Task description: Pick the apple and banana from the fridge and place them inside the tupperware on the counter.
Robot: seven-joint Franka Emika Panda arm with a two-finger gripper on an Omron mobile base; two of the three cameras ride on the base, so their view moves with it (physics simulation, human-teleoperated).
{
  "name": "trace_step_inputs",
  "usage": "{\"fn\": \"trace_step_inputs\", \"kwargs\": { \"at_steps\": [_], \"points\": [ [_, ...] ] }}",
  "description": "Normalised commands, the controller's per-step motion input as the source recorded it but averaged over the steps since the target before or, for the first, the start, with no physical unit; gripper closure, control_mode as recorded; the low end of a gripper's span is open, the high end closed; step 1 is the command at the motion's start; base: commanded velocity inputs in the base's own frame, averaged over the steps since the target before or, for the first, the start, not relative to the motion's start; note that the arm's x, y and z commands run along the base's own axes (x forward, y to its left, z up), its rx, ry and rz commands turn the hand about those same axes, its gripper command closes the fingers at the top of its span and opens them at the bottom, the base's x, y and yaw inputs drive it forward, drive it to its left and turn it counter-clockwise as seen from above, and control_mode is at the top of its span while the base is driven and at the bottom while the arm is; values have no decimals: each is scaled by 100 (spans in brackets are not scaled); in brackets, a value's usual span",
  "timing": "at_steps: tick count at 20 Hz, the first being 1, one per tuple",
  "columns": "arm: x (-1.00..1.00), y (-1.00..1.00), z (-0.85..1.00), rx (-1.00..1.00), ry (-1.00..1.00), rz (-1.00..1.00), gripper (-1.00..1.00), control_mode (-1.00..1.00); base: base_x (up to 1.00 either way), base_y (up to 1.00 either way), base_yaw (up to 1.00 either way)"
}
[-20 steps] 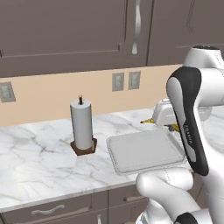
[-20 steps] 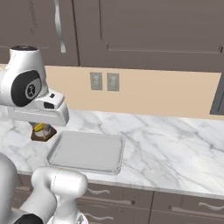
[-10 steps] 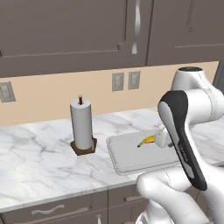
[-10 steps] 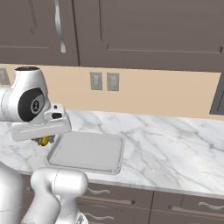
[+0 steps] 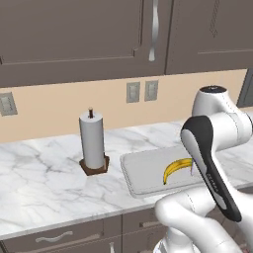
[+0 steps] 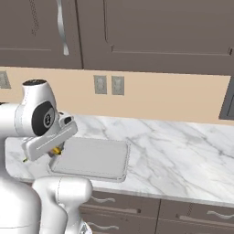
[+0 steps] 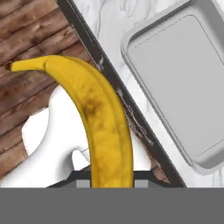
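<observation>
My gripper (image 7: 111, 177) is shut on the banana (image 7: 101, 118), a curved yellow fruit with a dark tip that rises from between the fingers. The banana (image 5: 177, 171) hangs in the air near the front side of the tupperware (image 5: 143, 173), a shallow light-grey tray on the marble counter (image 5: 44, 188). In the hand view the counter's front edge runs under the banana and the tupperware (image 7: 183, 83) lies to the upper right. In the right base view the banana (image 6: 57, 150) peeks out below my white hand, at the tray's (image 6: 93, 157) near left corner. The apple and fridge are out of view.
A paper-towel roll (image 5: 92, 142) on a brown stand sits left of the tray. Dark brown cabinets hang above the counter, with wall outlets (image 5: 141, 91) on the beige backsplash. Bare marble stretches to the right of the tray (image 6: 183, 151). My own forearm (image 5: 207, 163) covers the tray's right end.
The arm has swung the banana down and toward the counter's front, from behind the tray's far right corner to a point short of its near side. The grip stays shut.
</observation>
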Motion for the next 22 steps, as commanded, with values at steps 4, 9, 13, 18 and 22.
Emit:
{"fn": "trace_step_inputs", "kwargs": {
  "at_steps": [4, 9, 13, 18, 22],
  "points": [
    [29, -21, -34, -1, 1, 7, 100, -100, 0, 0, 0],
    [46, -31, -37, 0, 1, -1, 100, -100, 0, 0, 0],
    [49, -23, -36, 0, 1, -3, 100, -100, 0, 0, 0],
    [53, -6, -44, -2, 5, -8, 100, -100, 0, 0, 0],
    [53, -1, -45, -9, 19, -13, 100, -100, 0, 0, 0]
  ]
}}
